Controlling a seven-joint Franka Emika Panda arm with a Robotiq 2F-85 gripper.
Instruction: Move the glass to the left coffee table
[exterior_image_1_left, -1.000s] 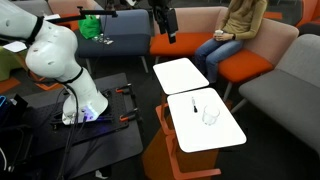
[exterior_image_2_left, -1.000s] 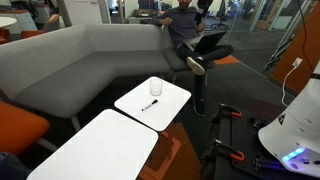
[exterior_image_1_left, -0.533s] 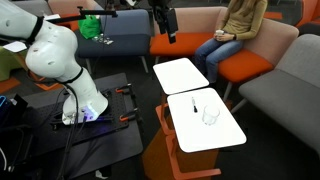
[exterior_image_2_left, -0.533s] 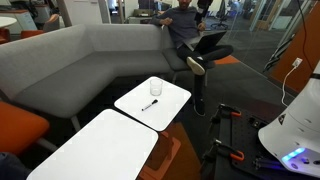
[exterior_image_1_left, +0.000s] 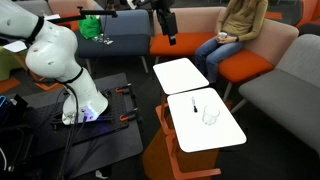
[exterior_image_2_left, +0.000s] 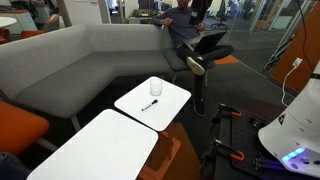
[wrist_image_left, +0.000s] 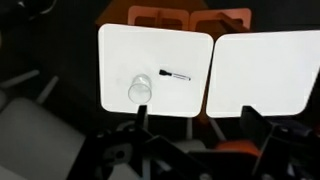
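Nothing has shifted: the clear cylindrical glass (wrist_image_left: 140, 89) stands beside a dark stick (wrist_image_left: 178, 76) on the smooth rounded-square right coffee table, not the twin white table. The gripper (wrist_image_left: 195, 135), blurry, seems spread wide and empty.
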